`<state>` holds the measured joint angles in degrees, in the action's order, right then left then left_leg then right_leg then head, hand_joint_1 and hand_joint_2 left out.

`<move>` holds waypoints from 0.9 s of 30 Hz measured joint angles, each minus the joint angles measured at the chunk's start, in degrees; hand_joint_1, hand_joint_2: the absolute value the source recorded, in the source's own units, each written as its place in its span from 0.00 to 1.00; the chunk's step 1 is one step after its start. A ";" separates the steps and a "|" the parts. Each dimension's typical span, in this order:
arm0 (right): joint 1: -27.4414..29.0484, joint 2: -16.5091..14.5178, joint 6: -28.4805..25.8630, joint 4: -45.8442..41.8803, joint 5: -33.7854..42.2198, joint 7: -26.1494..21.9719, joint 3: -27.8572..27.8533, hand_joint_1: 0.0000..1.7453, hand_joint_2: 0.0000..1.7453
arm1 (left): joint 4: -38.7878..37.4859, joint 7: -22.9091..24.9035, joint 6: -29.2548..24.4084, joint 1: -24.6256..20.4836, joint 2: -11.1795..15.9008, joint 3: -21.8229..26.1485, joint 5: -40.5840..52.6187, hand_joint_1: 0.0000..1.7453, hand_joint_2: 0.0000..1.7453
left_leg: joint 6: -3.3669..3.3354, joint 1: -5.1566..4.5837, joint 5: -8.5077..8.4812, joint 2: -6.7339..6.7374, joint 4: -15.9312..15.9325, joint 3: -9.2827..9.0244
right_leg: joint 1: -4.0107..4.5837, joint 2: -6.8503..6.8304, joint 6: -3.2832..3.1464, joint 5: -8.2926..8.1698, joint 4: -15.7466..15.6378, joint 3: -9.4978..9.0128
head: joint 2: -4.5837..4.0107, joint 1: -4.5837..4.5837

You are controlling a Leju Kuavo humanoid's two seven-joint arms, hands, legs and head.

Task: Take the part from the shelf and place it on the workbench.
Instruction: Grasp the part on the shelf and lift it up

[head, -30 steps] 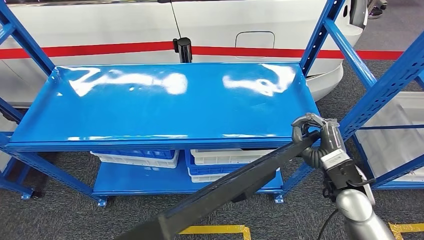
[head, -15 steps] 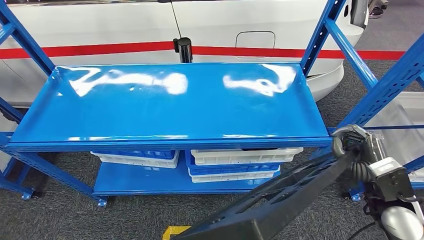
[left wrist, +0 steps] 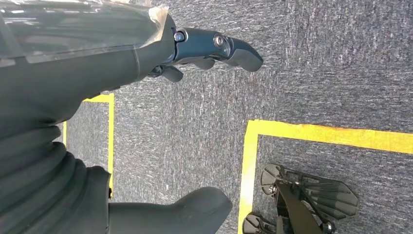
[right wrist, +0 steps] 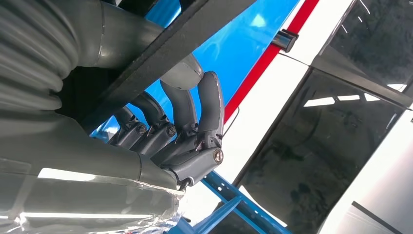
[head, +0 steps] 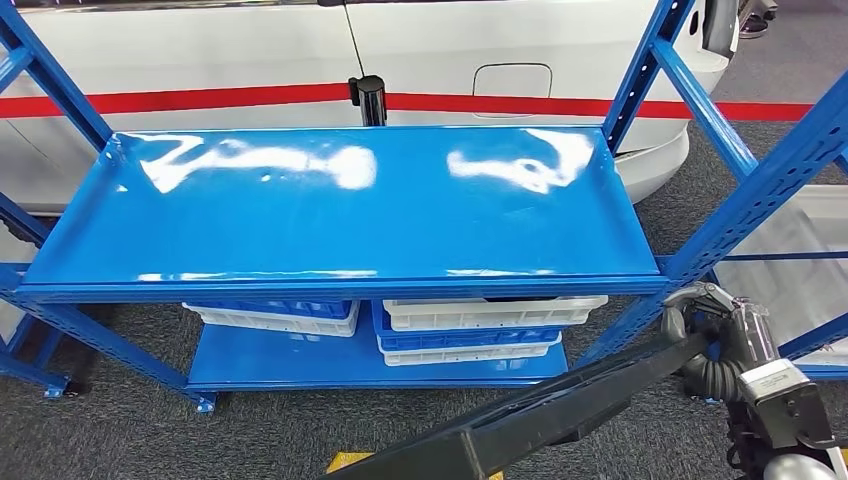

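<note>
Part (head: pixel 560 410), a long black bar, gripped at its far end by right hand (head: pixel 715 335), low at right in the head view, just off the shelf's (head: pixel 340 215) front right corner and below its top deck. Fingers (right wrist: pixel 187 114) wrapped over the bar's edge, seen plainly from the right wrist, where the bar (right wrist: pixel 165 46) crosses in front of the curled fingers with the blue deck behind. Bar slants from the hand down toward the near left, over grey carpet (head: pixel 270 430), clear of the shelf and touching nothing else visible. Left hand (left wrist: pixel 195 53) hangs over carpet, grasping nothing, fingers loosely extended and thumb apart. Yellow floor tape (left wrist: pixel 253 161) below it. Shelf: glossy blue top deck, bare and reflecting light, blue uprights (head: pixel 740 200) at each corner. Lower deck carries stacked white and blue crates (head: pixel 470 325). Behind the shelf a white vehicle body (head: pixel 250 50) with a fuel flap (head: pixel 511 78) and, stretched in front of it, a red barrier belt; a small black post (head: pixel 369 98) stands at the shelf's back edge.
</note>
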<state>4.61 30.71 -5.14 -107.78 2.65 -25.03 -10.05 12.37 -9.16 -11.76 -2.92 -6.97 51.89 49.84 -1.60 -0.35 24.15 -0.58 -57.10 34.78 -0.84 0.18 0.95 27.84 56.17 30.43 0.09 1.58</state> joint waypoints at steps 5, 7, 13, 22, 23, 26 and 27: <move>0.48 -1.75 -0.26 -0.13 -1.51 -1.06 0.19 1.00 1.00 | 0.00 -0.53 0.22 -0.02 0.00 0.00 0.07 0.00 1.00 | -0.64 -0.21 0.43 0.00 -0.40 -0.05 | -0.37 0.00 0.46 0.23 -0.01 -0.28 | 0.00 0.02; 0.49 -2.51 -0.28 -0.13 -2.08 -1.41 0.39 1.00 1.00 | 0.00 -0.76 0.24 -0.03 0.00 0.01 0.07 0.00 1.00 | -1.00 -0.28 0.59 -0.01 -0.62 -0.08 | -0.45 -0.01 0.76 0.24 -0.11 -0.47 | 0.00 0.02; 0.13 -3.69 -0.28 0.27 -2.64 -1.95 0.99 1.00 1.00 | 0.00 -0.96 -0.06 -0.20 -0.17 0.03 0.05 0.00 1.00 | -2.34 0.21 -0.15 0.23 1.36 -1.32 | -0.32 -0.15 0.39 5.66 10.15 4.14 | 0.00 -0.27; -0.87 -5.65 -0.34 1.36 -3.64 -2.44 2.43 1.00 1.00 | 0.00 -0.74 -0.36 -0.23 -0.55 0.13 -0.01 0.00 1.00 | -0.53 0.10 0.60 -0.02 -0.33 -0.95 | -0.65 0.23 2.03 0.80 1.33 -0.86 | 0.00 -0.55; -0.90 -5.85 -0.38 1.43 -3.73 -2.49 2.60 1.00 1.00 | 0.00 -0.73 -0.37 -0.24 -0.57 0.13 0.01 0.00 1.00 | -0.27 0.09 0.70 -0.05 -0.58 -0.87 | -0.67 0.37 1.53 0.84 1.44 -0.64 | 0.00 -0.46; -0.84 -6.36 -0.50 1.53 -3.86 -2.60 2.91 1.00 1.00 | 0.01 -0.71 -0.33 -0.23 -0.56 0.13 0.23 0.00 1.00 | 0.53 0.49 3.08 0.06 -3.44 0.32 | -1.24 0.28 0.11 0.87 1.37 -0.48 | 0.00 -0.27; -0.65 -6.50 -0.55 1.53 -3.87 -2.66 2.92 1.00 1.00 | 0.01 -0.70 -0.30 -0.23 -0.56 0.13 0.39 0.00 1.00 | 0.85 0.60 5.10 0.13 -6.40 1.52 | -1.18 0.20 -0.27 0.75 1.36 -0.39 | 0.00 -0.25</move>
<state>3.96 24.21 -5.69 -106.25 -1.22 -27.69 -7.13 12.38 -9.86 -12.06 -3.15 -7.54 52.01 50.23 -0.75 0.25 29.25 -0.45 -63.50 36.30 -2.02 0.38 0.68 28.60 57.53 30.04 0.09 1.33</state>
